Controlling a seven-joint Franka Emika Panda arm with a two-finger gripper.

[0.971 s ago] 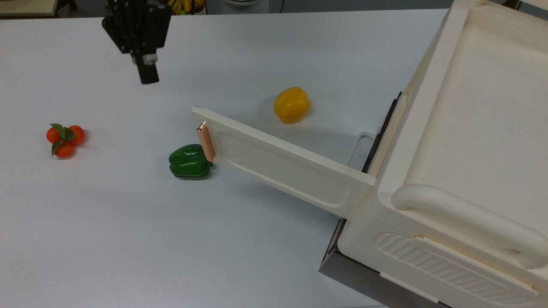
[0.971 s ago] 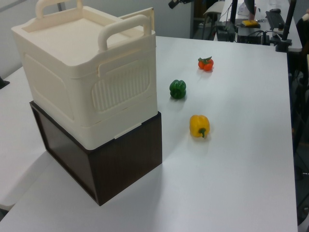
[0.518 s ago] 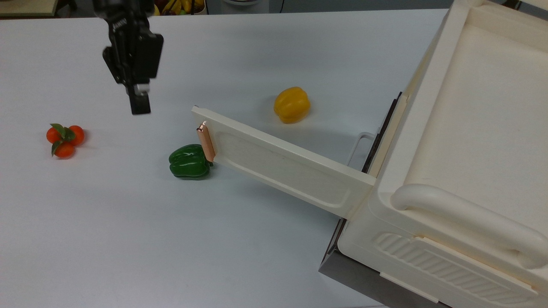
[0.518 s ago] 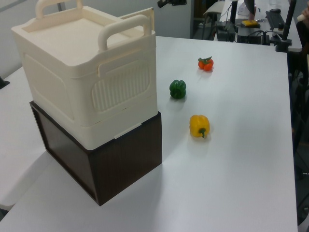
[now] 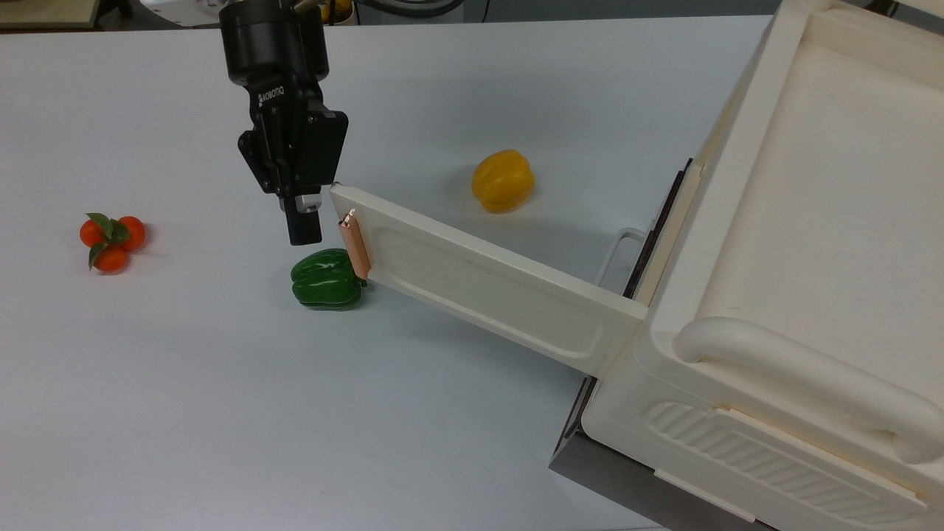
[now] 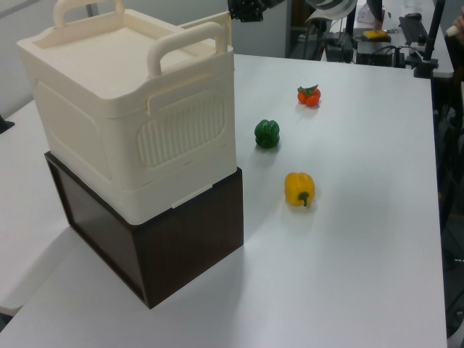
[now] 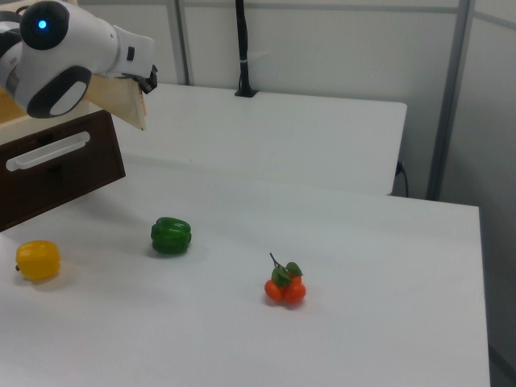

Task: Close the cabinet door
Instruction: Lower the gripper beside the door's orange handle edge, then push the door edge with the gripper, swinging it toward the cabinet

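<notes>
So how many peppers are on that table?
2. The green pepper lies just below the door's copper handle end in the top view; the yellow pepper lies on the door's other side, nearer the cabinet. None seem hidden, though the cabinet blocks some table.

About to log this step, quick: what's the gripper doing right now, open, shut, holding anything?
Gripper: shut; it holds nothing, hanging beside the free end of the cabinet door.
</notes>
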